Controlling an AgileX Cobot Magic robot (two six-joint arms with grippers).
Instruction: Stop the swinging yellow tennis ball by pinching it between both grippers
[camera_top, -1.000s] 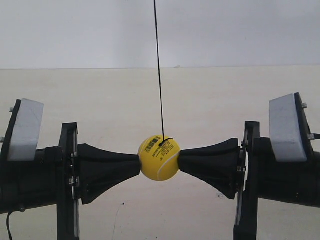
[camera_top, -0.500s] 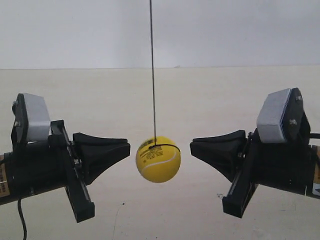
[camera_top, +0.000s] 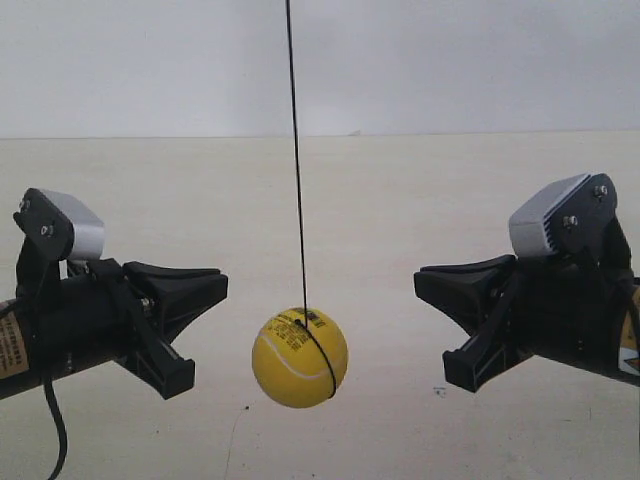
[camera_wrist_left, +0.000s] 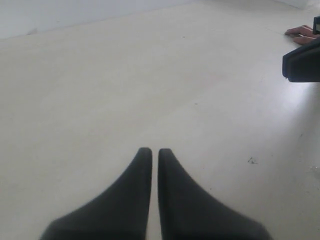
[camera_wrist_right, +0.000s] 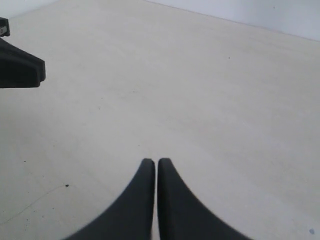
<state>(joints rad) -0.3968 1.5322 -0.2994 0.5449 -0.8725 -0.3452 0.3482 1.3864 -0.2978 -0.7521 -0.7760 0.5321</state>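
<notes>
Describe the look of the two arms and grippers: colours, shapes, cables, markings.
Both grippers are black, with fingers that are broad at the base and taper to narrow tips, as on the left gripper and the right gripper. Each body carries a light grey block. The arm at the exterior view's left has a black cable and a yellowish label.

a pale cream table (camera_top: 400, 200) fills most of the scene, matte and bare. a plain white wall (camera_top: 450, 60) rises behind the table's far edge. a small dark speck (camera_top: 437, 391) sits on the table, and a faint thin scratch (camera_top: 232, 435) marks the table near its front. a small pinkish shape (camera_wrist_left: 300, 31) rests on the table; too small to identify.
</notes>
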